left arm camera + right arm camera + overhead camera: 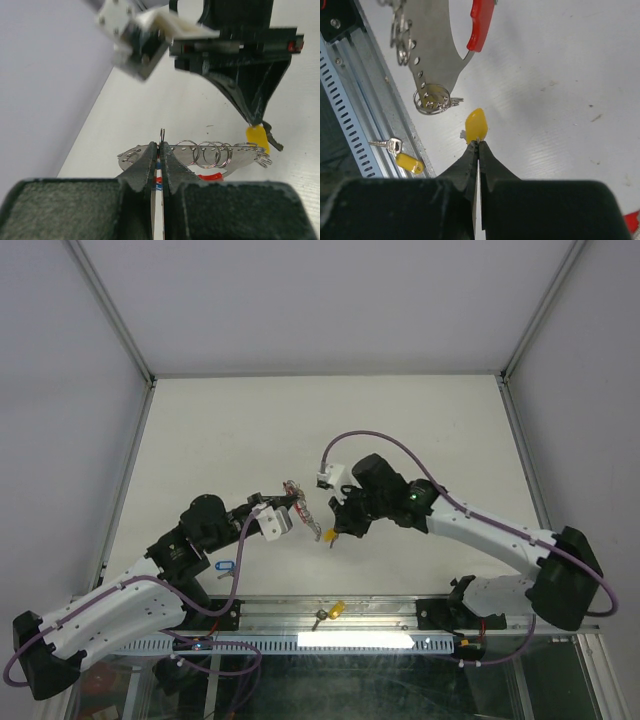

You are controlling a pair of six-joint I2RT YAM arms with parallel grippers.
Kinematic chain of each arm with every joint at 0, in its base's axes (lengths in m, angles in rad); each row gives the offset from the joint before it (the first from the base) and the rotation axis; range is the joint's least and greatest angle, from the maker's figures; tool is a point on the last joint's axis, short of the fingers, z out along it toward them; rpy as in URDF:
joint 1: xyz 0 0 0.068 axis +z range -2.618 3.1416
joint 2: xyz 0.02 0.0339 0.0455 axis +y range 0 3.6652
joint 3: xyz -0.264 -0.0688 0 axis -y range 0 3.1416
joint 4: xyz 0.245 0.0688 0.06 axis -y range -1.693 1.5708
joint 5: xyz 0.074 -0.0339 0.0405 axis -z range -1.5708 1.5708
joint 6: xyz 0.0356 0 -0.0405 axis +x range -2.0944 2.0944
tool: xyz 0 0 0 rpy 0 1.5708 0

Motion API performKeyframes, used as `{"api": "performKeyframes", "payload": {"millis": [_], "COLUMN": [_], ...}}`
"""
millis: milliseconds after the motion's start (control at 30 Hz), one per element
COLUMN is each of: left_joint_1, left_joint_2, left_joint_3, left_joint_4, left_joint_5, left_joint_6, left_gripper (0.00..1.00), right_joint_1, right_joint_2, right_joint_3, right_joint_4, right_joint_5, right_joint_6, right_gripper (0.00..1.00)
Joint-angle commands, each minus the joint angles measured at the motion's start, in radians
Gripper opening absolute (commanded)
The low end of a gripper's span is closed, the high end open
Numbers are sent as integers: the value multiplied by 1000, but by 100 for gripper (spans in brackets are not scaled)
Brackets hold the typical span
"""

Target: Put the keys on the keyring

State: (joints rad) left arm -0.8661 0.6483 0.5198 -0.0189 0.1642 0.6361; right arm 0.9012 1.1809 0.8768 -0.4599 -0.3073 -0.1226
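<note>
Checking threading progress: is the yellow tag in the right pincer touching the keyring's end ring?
Apart. Right wrist view: bare table shows between the yellow tag and the end ring of the keyring.

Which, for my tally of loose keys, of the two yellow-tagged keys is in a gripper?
The yellow-tagged key pinched by its tag in the right gripper, close to the keyring; the other yellow-tagged key lies loose on the metal rail.

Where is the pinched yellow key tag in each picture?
Top view: yellow tag near the middle, beside the keyring's lower end.
Left wrist: right of centre, at the keyring's right end.
Right wrist: middle, in the right gripper's tips, below the keyring.
Shared landmark: the keyring.
</note>
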Motion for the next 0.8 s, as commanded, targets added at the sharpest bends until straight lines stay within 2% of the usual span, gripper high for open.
{"api": "performKeyframes", "payload": {"millis": [0,167,367,633,767], "left_joint_1": [16,22,26,27,27], "left_joint_2": [-6,-4,-1,-8,-4], "left_joint_3": [55,56,57,55,56], "left_joint_4": [58,57,57,57,57], "left_joint_5": [23,11,12,13,17], "left_joint_6": [-9,-6,-5,-1,0], "left_gripper": [0,0,0,0,0], "right_joint_1": [8,23,23,11,3], "right_joint_2": [165,193,293,380,361], "right_joint_3": [102,-27,-67,-54,-64], "right_joint_4": [-111,127,196,164,182], "right_joint_5": [-175,-224,-60,116,126], "right_joint_6": [7,105,182,233,247], "right_gripper": [0,0,0,0,14]}}
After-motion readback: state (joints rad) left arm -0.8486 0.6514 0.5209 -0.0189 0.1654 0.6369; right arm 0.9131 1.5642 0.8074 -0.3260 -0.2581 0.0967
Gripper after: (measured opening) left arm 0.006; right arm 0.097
